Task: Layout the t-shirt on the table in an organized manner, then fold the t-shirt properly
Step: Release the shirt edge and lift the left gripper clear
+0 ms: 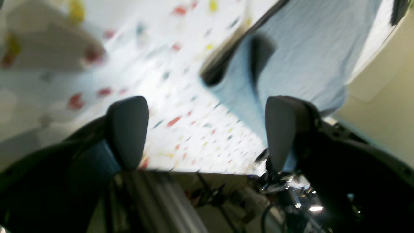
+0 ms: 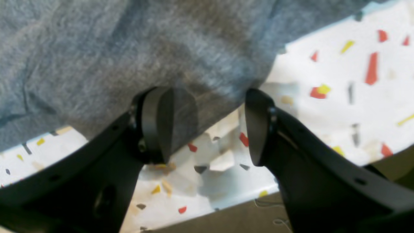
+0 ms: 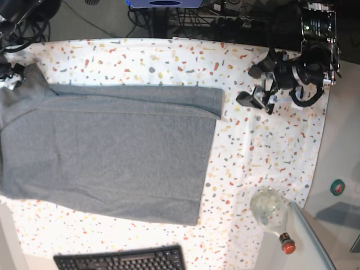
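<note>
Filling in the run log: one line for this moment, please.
shirt: flat on table, partly folded | left end effector: open, off shirt | right end effector: open, at shirt edge

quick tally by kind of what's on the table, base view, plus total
T-shirt: 1
Bottle: 1
Keyboard: 1
Total: 3 on the table
</note>
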You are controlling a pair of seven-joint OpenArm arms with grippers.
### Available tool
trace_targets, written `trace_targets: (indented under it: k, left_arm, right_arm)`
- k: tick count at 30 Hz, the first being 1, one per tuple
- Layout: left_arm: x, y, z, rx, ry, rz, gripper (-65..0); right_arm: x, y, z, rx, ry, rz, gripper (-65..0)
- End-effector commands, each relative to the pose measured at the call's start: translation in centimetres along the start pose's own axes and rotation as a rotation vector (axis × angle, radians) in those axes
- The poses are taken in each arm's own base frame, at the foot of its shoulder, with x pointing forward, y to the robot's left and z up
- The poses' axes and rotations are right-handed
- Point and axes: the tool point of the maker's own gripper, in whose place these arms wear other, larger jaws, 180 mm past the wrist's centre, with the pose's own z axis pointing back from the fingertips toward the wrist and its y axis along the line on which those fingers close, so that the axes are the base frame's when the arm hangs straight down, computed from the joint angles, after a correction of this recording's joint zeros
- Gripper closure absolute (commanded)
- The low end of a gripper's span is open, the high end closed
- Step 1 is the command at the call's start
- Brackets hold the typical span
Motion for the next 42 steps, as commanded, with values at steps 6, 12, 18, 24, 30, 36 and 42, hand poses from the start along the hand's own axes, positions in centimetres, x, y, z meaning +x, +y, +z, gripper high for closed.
trace_targets:
  k: [6, 12, 18, 24, 30, 36, 42]
  left_arm:
    - [-0.6, 2.6, 1.2, 0.106, -0.034, -0.091, -53.0]
    - [-1.8, 5.3, 1.5, 0.174, -0.019, -0.083, -53.0]
    - [-1.7, 5.3, 1.5, 0.178, -0.021, -0.088, -30.3]
    - [-1.7, 6.5, 1.2, 0.198, -0.013, -0.051, -12.5]
    - [-2.8, 6.4, 0.4, 0.187, 0.0, -0.023, -11.4]
    - [-2.4, 7.3, -0.5, 0.244, -0.019, -0.038, 0.0]
    - [-2.6, 7.1, -1.3, 0.248, -0.018, -0.038, 0.0]
  right_arm:
    - [0.2, -1.0, 0.1, -0.014, -0.018, -0.004, -33.3]
    - [-1.0, -1.2, 0.0, -0.016, 0.014, -0.01, -33.0]
    - [-1.3, -1.2, -0.1, -0.013, 0.016, -0.013, -28.8]
    - [-0.2, -0.8, 0.0, -0.006, -0.011, -0.013, 0.0]
    - [1.6, -0.3, 0.1, -0.001, -0.046, -0.008, 0.0]
    - [5.7, -0.1, 2.3, -0.027, -0.158, 0.047, 0.0]
    - [11.0, -0.1, 3.6, -0.034, -0.26, 0.061, 0.0]
